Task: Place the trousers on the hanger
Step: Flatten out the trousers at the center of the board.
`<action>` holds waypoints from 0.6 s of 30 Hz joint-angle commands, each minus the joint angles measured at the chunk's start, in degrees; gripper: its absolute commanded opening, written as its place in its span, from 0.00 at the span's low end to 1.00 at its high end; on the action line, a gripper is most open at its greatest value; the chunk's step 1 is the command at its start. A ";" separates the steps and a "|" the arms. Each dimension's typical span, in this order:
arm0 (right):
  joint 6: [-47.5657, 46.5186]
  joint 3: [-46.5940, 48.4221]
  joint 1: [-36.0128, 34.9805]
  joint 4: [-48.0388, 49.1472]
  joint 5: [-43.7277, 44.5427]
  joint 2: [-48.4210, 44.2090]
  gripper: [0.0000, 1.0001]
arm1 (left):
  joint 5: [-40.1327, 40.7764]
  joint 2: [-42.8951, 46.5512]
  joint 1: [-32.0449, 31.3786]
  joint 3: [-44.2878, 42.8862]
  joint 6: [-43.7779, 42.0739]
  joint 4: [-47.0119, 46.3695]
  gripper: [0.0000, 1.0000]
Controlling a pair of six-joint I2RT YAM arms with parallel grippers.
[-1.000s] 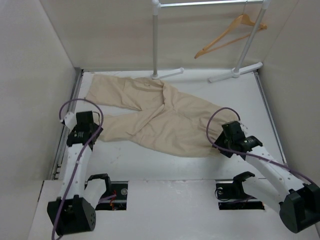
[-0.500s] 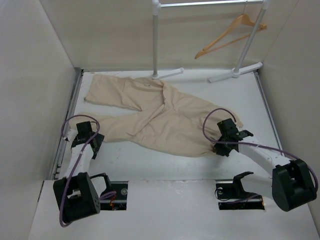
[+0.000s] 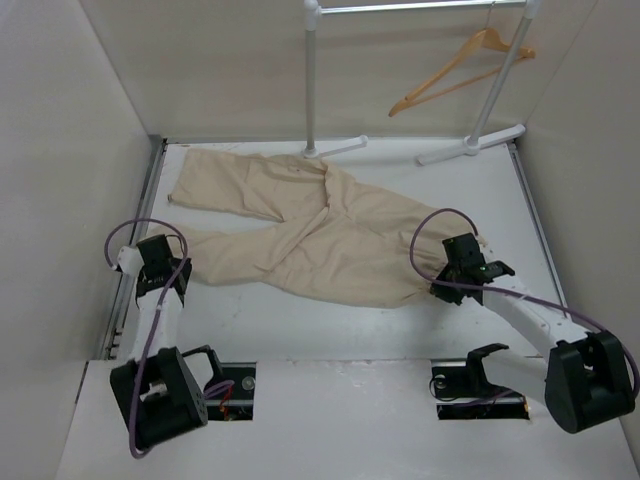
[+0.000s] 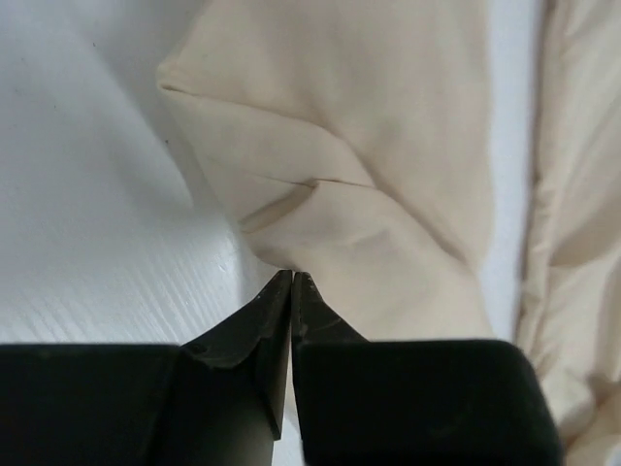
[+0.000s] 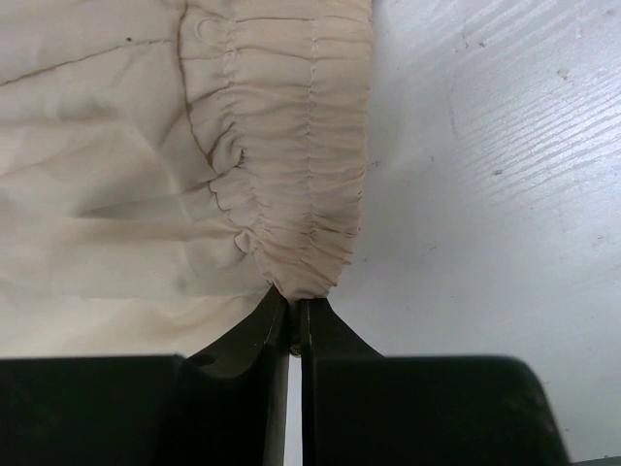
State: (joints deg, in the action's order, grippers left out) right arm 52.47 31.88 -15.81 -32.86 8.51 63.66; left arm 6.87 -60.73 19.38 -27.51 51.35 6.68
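The beige trousers (image 3: pixel 320 235) lie flat across the white table, legs to the left and gathered waist to the right. My left gripper (image 3: pixel 180 267) is at the end of the nearer leg. In the left wrist view its jaws (image 4: pixel 291 277) are closed together on the very edge of the leg cloth (image 4: pixel 369 146), which creases toward the tips. My right gripper (image 3: pixel 443 287) is shut on the near corner of the elastic waistband (image 5: pixel 291 146), bunched into its tips (image 5: pixel 294 306). The wooden hanger (image 3: pixel 460 70) hangs on the rack at the back right.
Two white rack poles (image 3: pixel 311 80) (image 3: pixel 500 85) rise at the back, with feet (image 3: pixel 335 148) (image 3: pixel 470 143) on the table. Side walls close in left and right. Two cut-outs (image 3: pixel 225 385) (image 3: pixel 470 385) sit in the near shelf by the arm bases.
Both grippers have closed, the right on the waistband corner and the left at the leg end. The left arm pulled back, then came forward again. The waist edge has bunched slightly.
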 commanded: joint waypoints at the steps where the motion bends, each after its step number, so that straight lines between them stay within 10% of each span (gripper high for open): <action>1: -1.49 0.55 0.30 1.93 0.54 -2.74 0.03 | -0.64 8.15 0.53 -4.74 -1.08 7.01 0.02; 7: -2.46 0.20 0.83 2.45 -0.60 -4.60 0.03 | 4.01 15.29 -1.49 -6.79 -2.84 19.69 0.24; 12: -3.60 0.73 1.09 2.45 -1.75 -5.56 0.03 | -1.40 5.91 1.32 -1.59 -2.92 8.92 0.56; 18: -4.13 -0.50 1.01 2.63 -3.24 -6.35 0.03 | -9.07 -7.72 0.62 -3.51 -2.49 -3.51 0.66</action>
State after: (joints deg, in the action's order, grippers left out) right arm 49.23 31.86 -15.00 -32.67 6.61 58.48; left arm 2.04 -65.95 20.32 -29.91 48.99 11.90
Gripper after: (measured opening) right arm 0.095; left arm 0.654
